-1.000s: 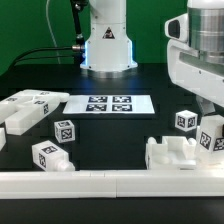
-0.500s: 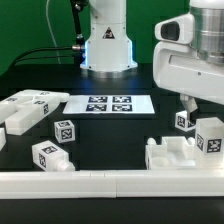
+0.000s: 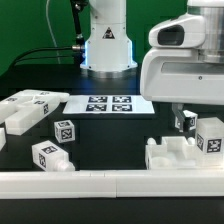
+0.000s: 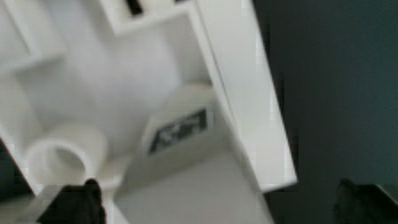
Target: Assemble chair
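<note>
The arm (image 3: pixel 186 62) hangs low at the exterior view's right, wrist pointing down, jaws spread wide.

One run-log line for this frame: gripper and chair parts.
gripper: open | held: nothing | over: tagged chair panel, exterior view's right | loose chair blocks: exterior view's left

Six loose chair parts (image 3: pixel 65 130) show: three at frame left, three at lower right. There is one marker board (image 3: pixel 110 103) with four tags and one border rail (image 3: pixel 90 184).
</note>
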{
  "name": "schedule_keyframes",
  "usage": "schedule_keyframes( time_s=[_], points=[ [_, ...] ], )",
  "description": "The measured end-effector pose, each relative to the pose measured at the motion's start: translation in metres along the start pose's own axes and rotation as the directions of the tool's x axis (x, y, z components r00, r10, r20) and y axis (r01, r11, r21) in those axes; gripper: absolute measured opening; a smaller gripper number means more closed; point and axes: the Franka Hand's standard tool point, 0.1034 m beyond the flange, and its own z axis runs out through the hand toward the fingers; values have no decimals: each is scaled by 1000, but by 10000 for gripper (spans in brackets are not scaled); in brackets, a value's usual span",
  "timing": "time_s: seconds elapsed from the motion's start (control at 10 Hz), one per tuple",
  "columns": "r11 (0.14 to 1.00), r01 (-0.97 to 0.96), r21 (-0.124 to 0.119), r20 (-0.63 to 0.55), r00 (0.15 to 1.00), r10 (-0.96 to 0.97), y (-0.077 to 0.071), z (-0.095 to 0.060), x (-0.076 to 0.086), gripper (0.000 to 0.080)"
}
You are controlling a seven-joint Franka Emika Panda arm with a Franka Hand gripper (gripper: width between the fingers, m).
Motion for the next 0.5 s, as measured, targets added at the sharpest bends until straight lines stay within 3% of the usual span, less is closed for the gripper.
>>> schedule_keyframes(
  time_s=[0.2, 0.4, 0.5],
  points=[
    [1000, -16, -5, 16, 1000, 16, 1, 1, -2, 637],
    [986, -169, -7, 16, 985, 169, 2, 2, -2, 287],
    [974, -227, -9, 16, 974, 227, 3, 2, -1, 287]
  ],
)
